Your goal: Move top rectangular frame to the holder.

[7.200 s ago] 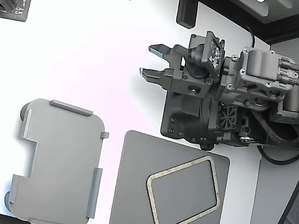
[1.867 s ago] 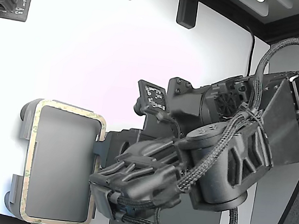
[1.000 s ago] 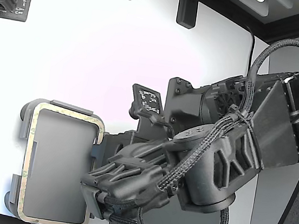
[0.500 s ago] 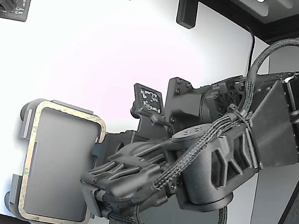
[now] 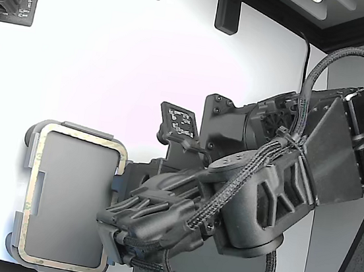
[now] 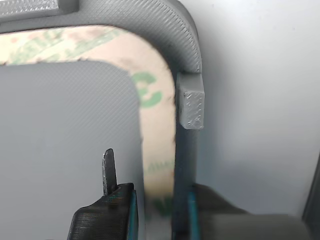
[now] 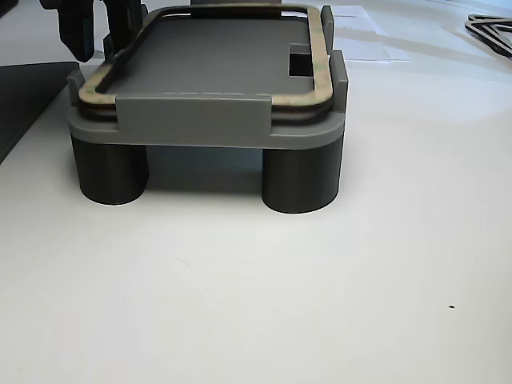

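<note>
While the frame (image 5: 80, 140) already lies inside the holder (image 7: 192, 122) at the exterior view's left, the pincer (image 6: 152, 212) straddles its right-hand strip, jaws slightly parted; release and withdrawal appear all that remains.

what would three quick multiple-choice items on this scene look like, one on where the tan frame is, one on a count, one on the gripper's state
1. Where does the thin tan-beige speckled rectangular frame lie?
A. on the light grey plastic holder tray
B. on the bare white table
C. lifted in the air

2. How many dark round feet of the holder show in the other view?
A. none
B. two
C. five

3. What state is the gripper in?
A. not in view
B. away from the frame
C. fingers on either side of the frame's edge

Answers: 1 A, the frame rests inside the tray's raised tabs. 2 B, two cylinders stand under the front edge. 3 C, the wrist view shows the fingers flanking the strip.
</note>
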Robot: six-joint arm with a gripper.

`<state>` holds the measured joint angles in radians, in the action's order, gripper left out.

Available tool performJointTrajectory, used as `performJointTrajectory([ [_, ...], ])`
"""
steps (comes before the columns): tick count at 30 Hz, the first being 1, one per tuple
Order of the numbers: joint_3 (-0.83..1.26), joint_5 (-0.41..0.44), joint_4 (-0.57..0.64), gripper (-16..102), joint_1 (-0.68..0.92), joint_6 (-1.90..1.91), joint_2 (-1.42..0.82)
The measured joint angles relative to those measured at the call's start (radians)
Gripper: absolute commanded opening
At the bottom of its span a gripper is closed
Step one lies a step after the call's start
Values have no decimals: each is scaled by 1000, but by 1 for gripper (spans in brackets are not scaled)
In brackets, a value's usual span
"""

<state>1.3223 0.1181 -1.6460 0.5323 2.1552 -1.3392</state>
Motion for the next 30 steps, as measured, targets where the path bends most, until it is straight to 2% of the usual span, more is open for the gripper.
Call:
performJointTrajectory([
  [5, -12, 5, 0, 100, 0, -3, 0],
  [8, -44, 38, 0, 100, 2, -17, 0],
  [15, -193, 270, 12, 100, 31, -245, -80],
  [19, -135, 391, 158, 100, 26, -528, -244],
  [23, 66, 472, 342, 100, 8, -865, -466],
  [26, 273, 465, 440, 100, -48, -1111, -638],
  [30, 514, 328, 506, 100, -161, -1422, -871],
])
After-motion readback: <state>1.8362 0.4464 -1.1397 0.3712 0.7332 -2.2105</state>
